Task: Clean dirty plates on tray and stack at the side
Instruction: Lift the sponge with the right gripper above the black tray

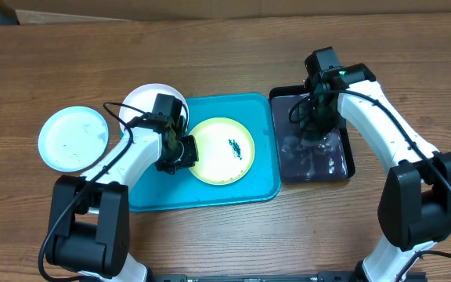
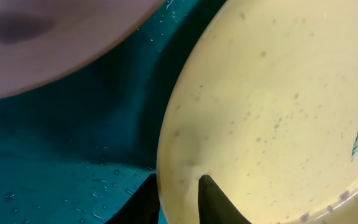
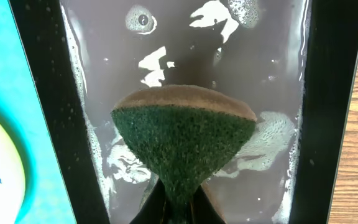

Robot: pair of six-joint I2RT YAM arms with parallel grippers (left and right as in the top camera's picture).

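On the desk's (image 1: 210, 47) left side the mint plate (image 1: 73, 139) is lying apart, and the white plate (image 1: 149, 100) is sitting at the tray's (image 1: 210, 192) far corner. On the tray, the left fingers (image 2: 216, 205) are pinching the yellow plate's (image 1: 221, 150) left rim. That grip is probably needing to be firm, bracing the plate against scrubbing. Over the black tray's (image 1: 349, 160) suds, the right fingers (image 3: 149, 214) are clenching the sponge (image 3: 182, 149), which should be heading for the smear (image 1: 236, 147), clear of the left fingers.

Right claw (image 3: 178, 208) pinching green sponge (image 3: 184, 146), soapy black tray (image 3: 51, 93) beneath
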